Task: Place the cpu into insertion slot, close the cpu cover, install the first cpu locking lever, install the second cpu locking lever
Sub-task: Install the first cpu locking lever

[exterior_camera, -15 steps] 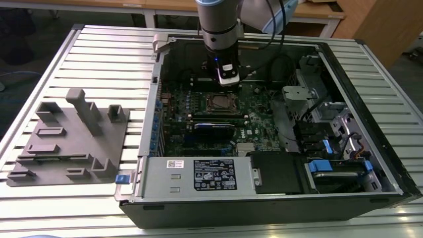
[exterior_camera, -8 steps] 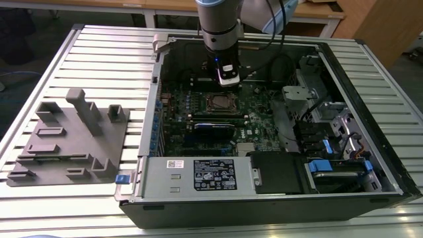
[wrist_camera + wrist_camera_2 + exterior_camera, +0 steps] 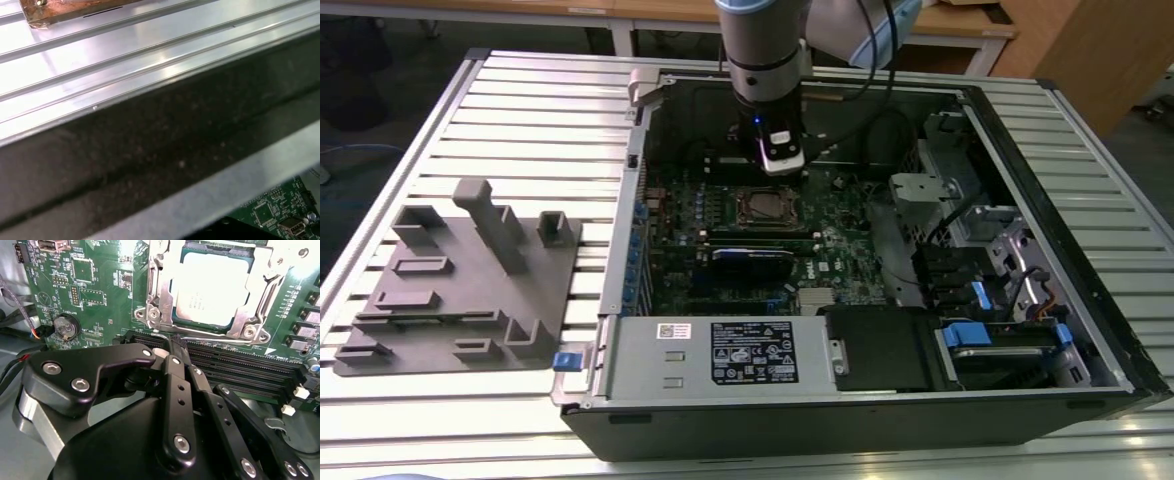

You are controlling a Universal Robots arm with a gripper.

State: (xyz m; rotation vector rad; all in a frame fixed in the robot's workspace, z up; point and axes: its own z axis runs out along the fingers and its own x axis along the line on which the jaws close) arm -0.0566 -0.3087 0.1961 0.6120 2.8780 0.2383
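In the second wrist view the cpu (image 3: 210, 287) lies flat in the insertion slot (image 3: 248, 331), its pale metal top showing through the window of the cpu cover (image 3: 161, 290), which is folded down over it. A thin wire locking lever (image 3: 215, 336) runs along the socket edge nearest my gripper. My gripper (image 3: 175, 346) has its black fingers (image 3: 176, 370) drawn together with nothing between them, and its tip is right at that lever. In the exterior view the gripper (image 3: 782, 168) hangs just behind the socket (image 3: 765, 207) on the green board.
The open computer case (image 3: 627, 210) lies on a slatted metal table (image 3: 494, 110). Black memory slots (image 3: 240, 365) run beside the socket, and a coin battery (image 3: 66, 326) sits nearby. A grey fixture block (image 3: 460, 285) lies at the exterior view's left. Drive bays and cables (image 3: 987, 290) fill the case's right side.
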